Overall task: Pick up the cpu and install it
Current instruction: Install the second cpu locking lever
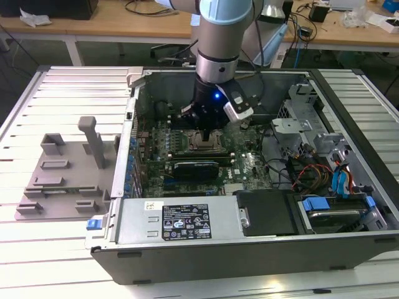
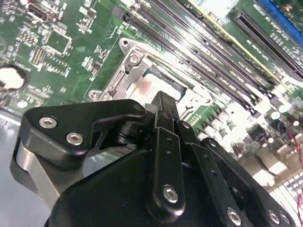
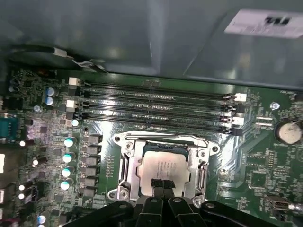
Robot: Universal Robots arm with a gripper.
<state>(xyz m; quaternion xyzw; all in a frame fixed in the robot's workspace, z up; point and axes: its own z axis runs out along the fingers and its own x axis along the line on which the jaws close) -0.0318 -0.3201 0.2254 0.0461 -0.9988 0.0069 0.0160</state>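
Exterior view: arm (image 1: 218, 37) vertical, tool (image 1: 206, 132) low over cpu (image 3: 163, 169)

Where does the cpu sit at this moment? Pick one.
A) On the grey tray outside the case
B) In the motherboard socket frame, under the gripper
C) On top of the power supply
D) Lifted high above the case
B: in the first wrist view the cpu lies flat inside the metal socket frame on the motherboard, with the gripper meeting its near edge.
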